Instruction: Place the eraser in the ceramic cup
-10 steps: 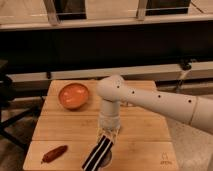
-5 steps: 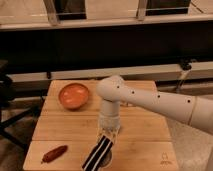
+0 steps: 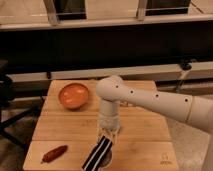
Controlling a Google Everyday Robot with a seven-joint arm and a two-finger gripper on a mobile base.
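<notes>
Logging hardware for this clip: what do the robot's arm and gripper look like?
The arm is smooth, off-white and tubular, with a rounded joint and a row of small dark dots along its side. It drops to a paler cylindrical wrist. The gripper below, above the table's front edge, is darker. No cables or markings show.

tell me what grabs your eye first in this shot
The big white arm sweeps in from the right, its gripper pointing down over the wooden table's front edge. Right below it the striped eraser slants across the ceramic cup. An orange bowl sits back left, a reddish-brown sausage-shaped thing front left.
</notes>
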